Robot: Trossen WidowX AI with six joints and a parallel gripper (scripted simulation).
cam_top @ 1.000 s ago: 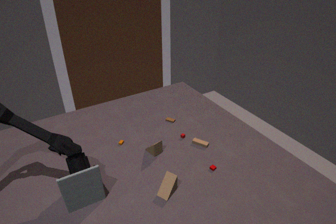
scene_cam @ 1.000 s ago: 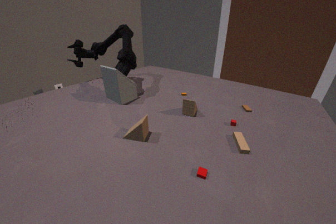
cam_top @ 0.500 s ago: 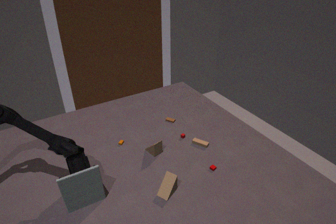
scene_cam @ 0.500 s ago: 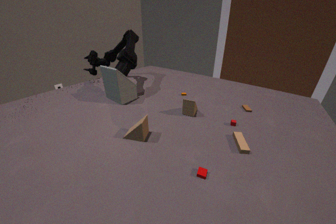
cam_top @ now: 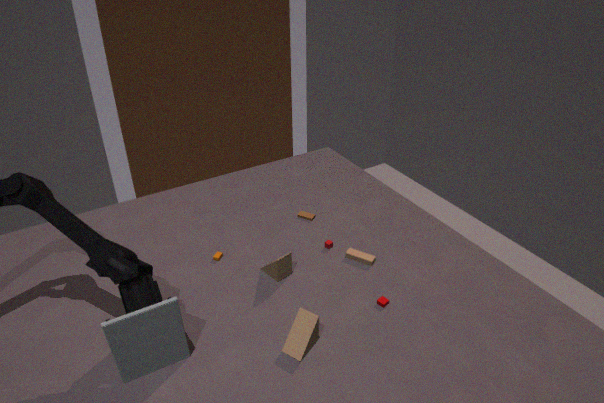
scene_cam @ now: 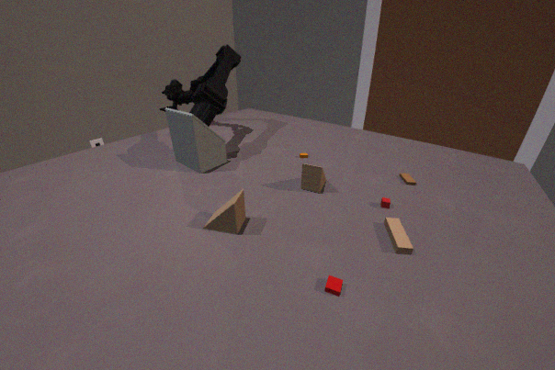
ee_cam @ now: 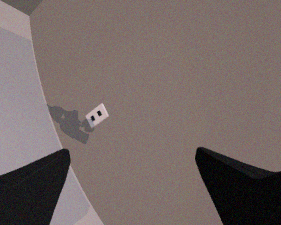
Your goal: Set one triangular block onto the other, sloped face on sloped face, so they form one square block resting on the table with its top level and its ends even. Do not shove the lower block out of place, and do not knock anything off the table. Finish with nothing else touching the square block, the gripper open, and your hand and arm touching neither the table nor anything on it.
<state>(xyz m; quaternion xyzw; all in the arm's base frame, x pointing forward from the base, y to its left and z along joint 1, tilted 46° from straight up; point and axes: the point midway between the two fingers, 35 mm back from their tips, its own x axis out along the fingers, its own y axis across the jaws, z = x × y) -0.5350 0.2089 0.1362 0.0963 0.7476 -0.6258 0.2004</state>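
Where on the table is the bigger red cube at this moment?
In the exterior view the bigger red cube lies toward the near edge of the table, in front of the long tan bar and to the right of the lying triangular block.
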